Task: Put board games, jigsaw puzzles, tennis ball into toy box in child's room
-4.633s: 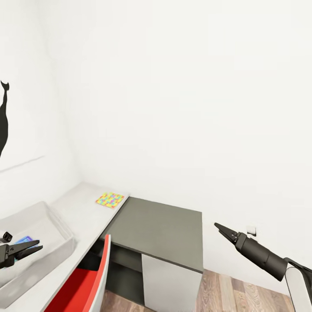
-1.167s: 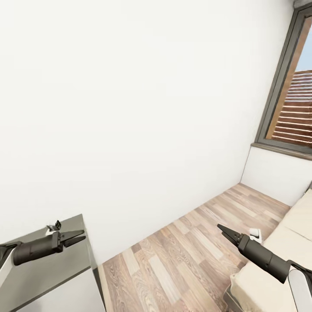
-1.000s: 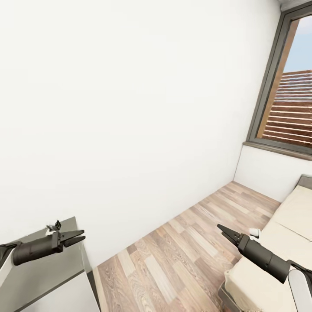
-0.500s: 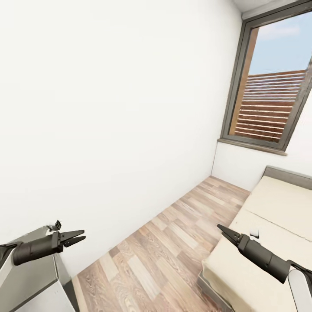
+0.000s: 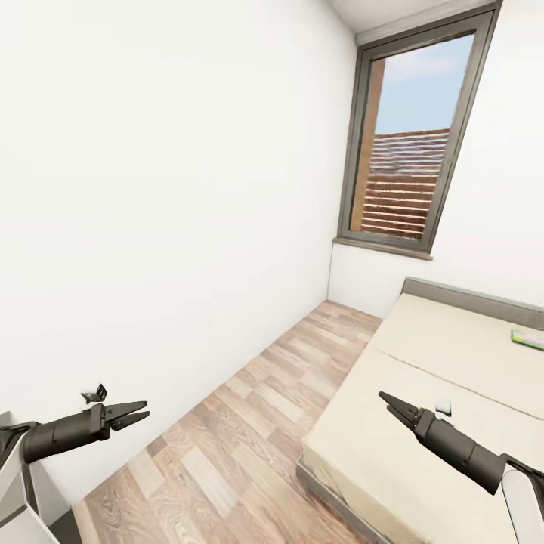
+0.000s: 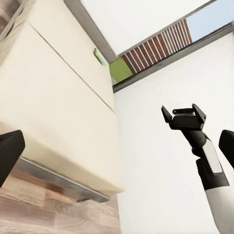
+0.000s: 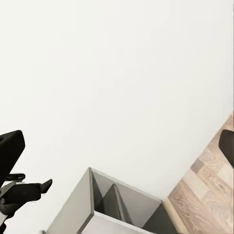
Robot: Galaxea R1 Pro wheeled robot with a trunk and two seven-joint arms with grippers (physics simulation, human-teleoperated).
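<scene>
A flat green board game lies on the cream bed near its far right end, close to the headboard; the left wrist view shows it as a pale green slab. My left gripper hangs open and empty over the floor at the left. My right gripper points over the bed's near corner, and its open, empty jaws show in the left wrist view. The toy box, puzzles and ball are out of view.
Wood floor runs between the white wall and the bed. A tall window stands at the far end. The grey desk cabinet lies at my left, a corner of it at the frame edge.
The whole view has swung right: the desk slid out at the left, the window and bed came into sight. The right arm holds nearly the same pose, the left arm has moved further into view, grippers unchanged.
</scene>
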